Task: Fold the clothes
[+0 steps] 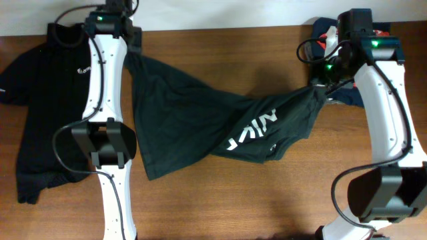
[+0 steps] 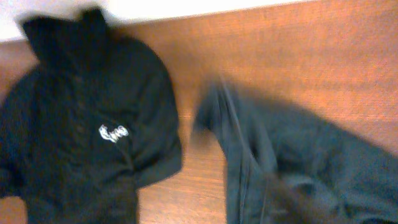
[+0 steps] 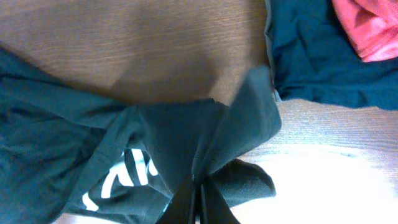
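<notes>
1. Overhead view first: the black soft-fabric T-shirt (image 1: 193,120) is strung out across the middle of the brown wooden table (image 1: 220,47), running from the left arm over to the right arm.
2. It's far from flat. The left half spreads into a wide, wrinkled panel on the wood. The right half narrows and bunches into a twisted neck as it climbs towards the right gripper (image 1: 322,85).
3. The large white block lettering (image 1: 252,130) shows on the narrowing part, tilted and upside down from this camera, and partly lost in a fold.
4. On the right wrist camera, the right gripper (image 3: 196,199) has its two dark fingers pressed together on a gathered ridge of the T-shirt (image 3: 186,137). The cloth fans out from the pinch, and part of the white lettering (image 3: 124,177) shows to the left.
5. Just beyond that pinch lie a navy folded garment (image 3: 323,62) and a red-orange garment (image 3: 367,31) on top of it, at the table's far right corner.
6. The left gripper (image 1: 133,41) sits at the T-shirt's upper left corner. I can't tell how its jaws stand: the overhead view hides them and the left wrist picture is blurred.
7. Left wrist view: a raised, creased edge of the T-shirt (image 2: 249,149) lies on the wood.
8. Beside it, apart from it, a black collared polo shirt (image 2: 81,124) with a small white chest logo (image 2: 113,132) is spread on the table's left side.
</notes>
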`<move>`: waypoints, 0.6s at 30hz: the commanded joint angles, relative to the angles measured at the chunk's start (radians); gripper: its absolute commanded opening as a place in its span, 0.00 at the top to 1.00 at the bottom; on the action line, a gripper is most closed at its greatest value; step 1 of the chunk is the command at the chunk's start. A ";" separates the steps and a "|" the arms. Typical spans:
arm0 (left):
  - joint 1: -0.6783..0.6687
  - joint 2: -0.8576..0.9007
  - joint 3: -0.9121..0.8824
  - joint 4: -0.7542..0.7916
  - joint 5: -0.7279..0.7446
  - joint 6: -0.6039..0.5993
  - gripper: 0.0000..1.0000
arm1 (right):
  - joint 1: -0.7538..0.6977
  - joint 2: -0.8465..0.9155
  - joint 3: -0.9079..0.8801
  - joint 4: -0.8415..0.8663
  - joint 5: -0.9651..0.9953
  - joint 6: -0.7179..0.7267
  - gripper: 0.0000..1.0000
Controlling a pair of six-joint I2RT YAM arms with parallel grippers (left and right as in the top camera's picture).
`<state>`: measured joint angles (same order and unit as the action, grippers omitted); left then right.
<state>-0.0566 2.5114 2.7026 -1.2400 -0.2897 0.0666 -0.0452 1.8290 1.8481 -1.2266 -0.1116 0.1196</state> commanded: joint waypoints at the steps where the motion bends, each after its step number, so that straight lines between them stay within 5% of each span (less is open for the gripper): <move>1: 0.001 -0.060 0.038 -0.062 0.012 -0.018 0.01 | -0.001 -0.009 0.002 0.009 -0.024 -0.012 0.96; 11: -0.016 -0.340 0.071 -0.427 0.161 -0.216 0.01 | -0.001 -0.010 0.002 0.006 -0.069 -0.012 0.96; 18: -0.120 -0.393 -0.027 -0.448 0.285 -0.209 0.01 | -0.002 -0.010 0.002 0.008 -0.069 -0.016 0.96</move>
<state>-0.1242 2.0983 2.7411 -1.6848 -0.0601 -0.1181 -0.0452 1.8320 1.8477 -1.2213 -0.1646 0.1108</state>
